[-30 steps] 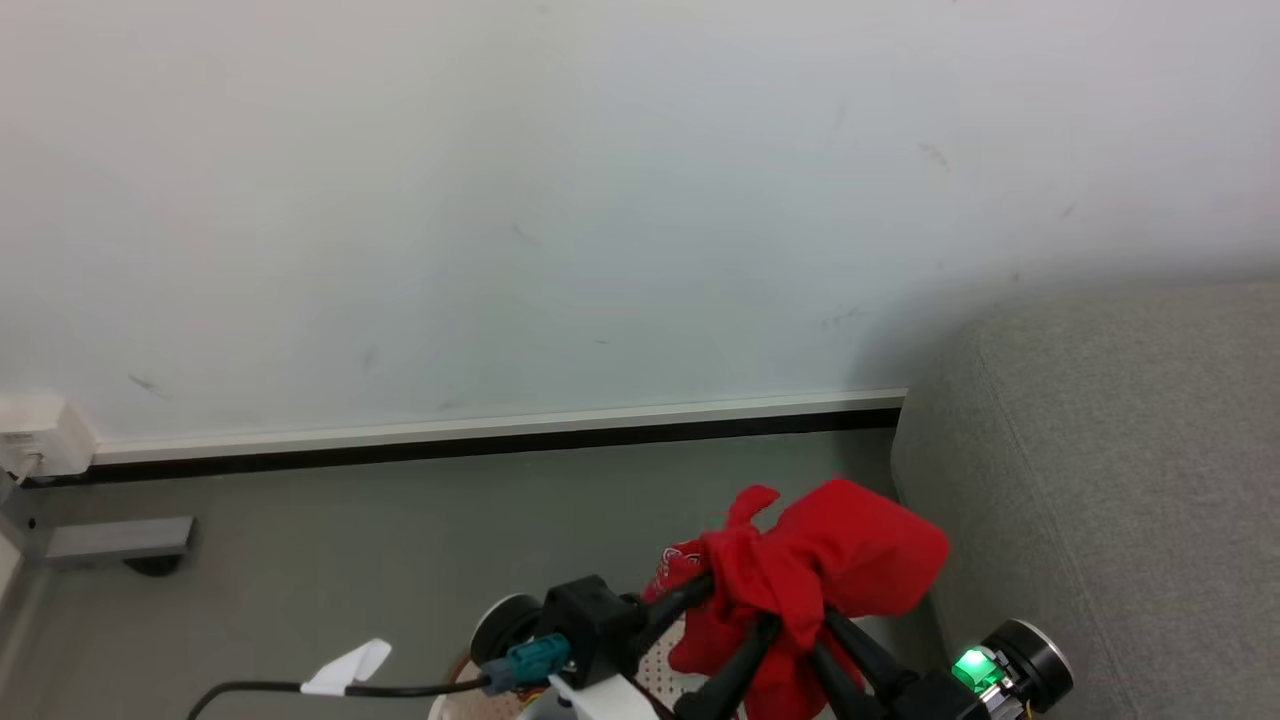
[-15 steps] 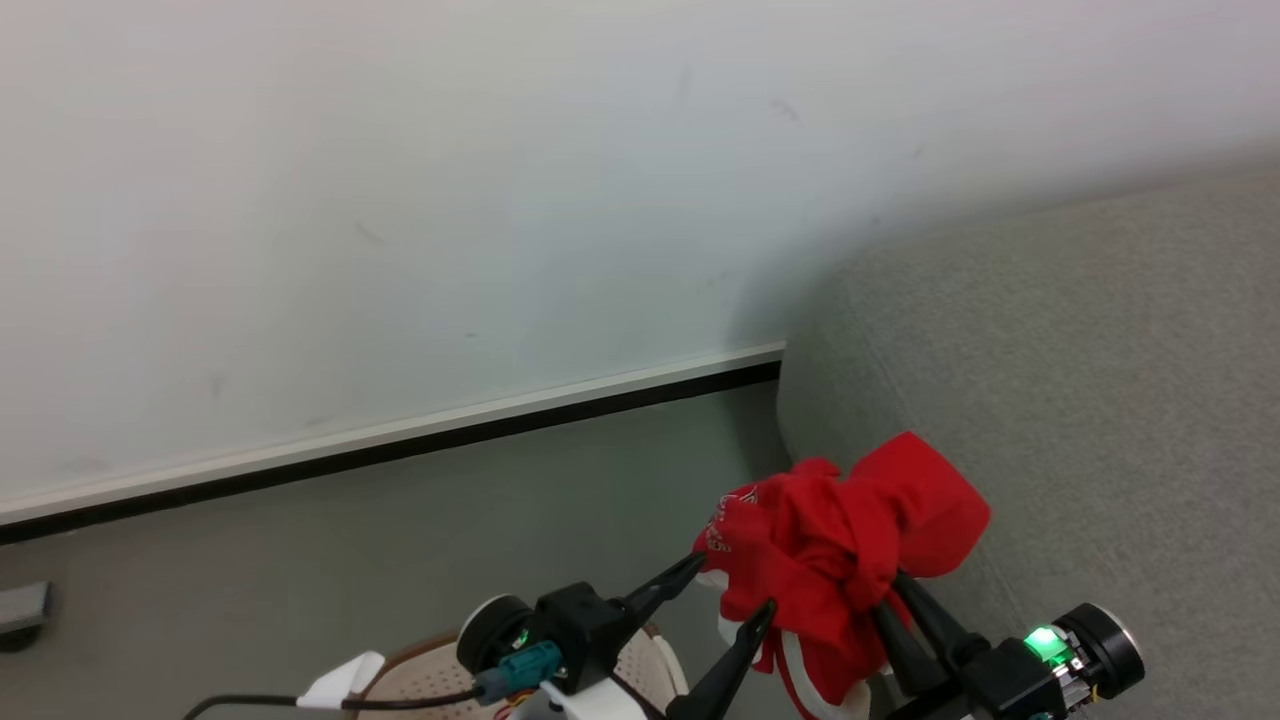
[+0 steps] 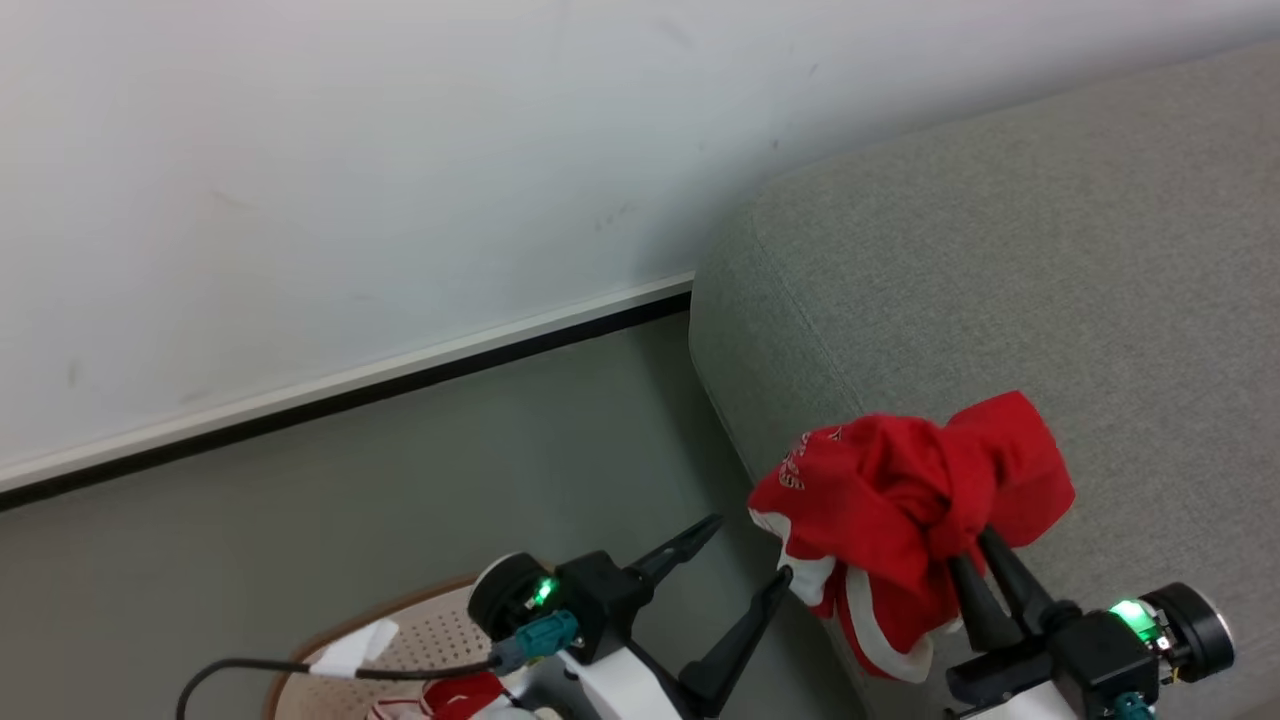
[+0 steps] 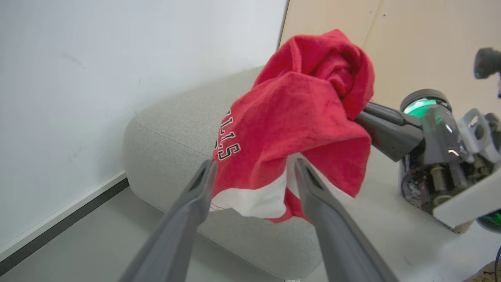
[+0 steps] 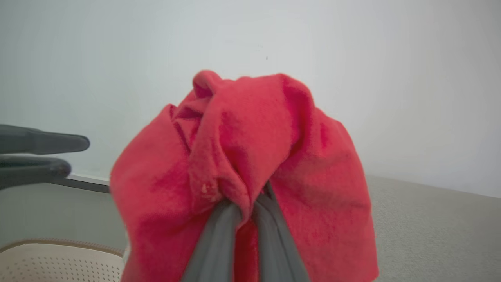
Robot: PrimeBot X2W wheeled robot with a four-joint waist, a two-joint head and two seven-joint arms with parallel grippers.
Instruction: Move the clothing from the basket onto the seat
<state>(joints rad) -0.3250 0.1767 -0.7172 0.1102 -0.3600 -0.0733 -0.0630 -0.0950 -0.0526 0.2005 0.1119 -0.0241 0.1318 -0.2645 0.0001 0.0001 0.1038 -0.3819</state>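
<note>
The clothing (image 3: 900, 490), a bunched bright red garment with white trim, hangs in the air over the near edge of the grey seat (image 3: 1000, 250). My right gripper (image 3: 968, 548) is shut on it from below, fingertips buried in the folds (image 5: 242, 156). My left gripper (image 3: 750, 548) stands open just left of the garment, holding nothing. In the left wrist view its fingers (image 4: 199, 196) straddle the hanging white hem of the clothing (image 4: 297, 109). The basket (image 3: 300, 650), cream with a brown rim, sits on the floor at the lower left under my left arm.
A white wall with a pale skirting board (image 3: 350, 385) runs behind the grey floor (image 3: 450, 480). Another piece of red fabric (image 3: 460, 692) lies in the basket. A black cable with a white tag (image 3: 350, 655) trails from my left wrist.
The head camera has swung right, bringing more of the seat into view. My left gripper opened and let go of the clothing. My right gripper carried it over the seat's edge.
</note>
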